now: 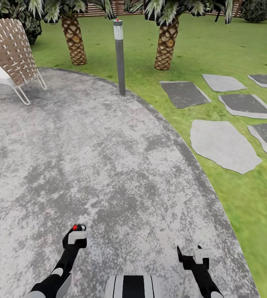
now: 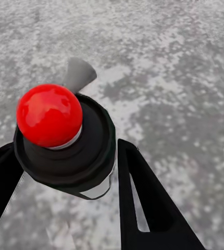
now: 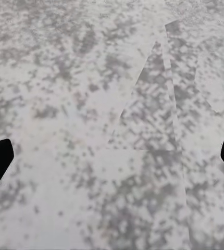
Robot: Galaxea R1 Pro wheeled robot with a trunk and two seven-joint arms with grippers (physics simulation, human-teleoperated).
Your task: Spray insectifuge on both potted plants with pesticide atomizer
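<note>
The left tool [image 1: 76, 236] is clenched on the dark atomizer with black-and-white head and red spot [image 2: 65, 138], nozzle pointing ahead over the grey mottled patio [image 1: 108, 165]; the right tool [image 1: 190, 255] hangs released; no potted plants in sight

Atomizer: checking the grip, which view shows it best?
Left wrist view: the atomizer sits close in the left claw, red knob clear. Head view shows it small, far. Right wrist view faces paving.

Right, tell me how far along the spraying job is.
Done: the pesticide atomizer is picked up, clamped in the left tool. In hand: the robot stands on the patio, right tool open. Left: spraying both potted plants; ahead stand palms.
</note>
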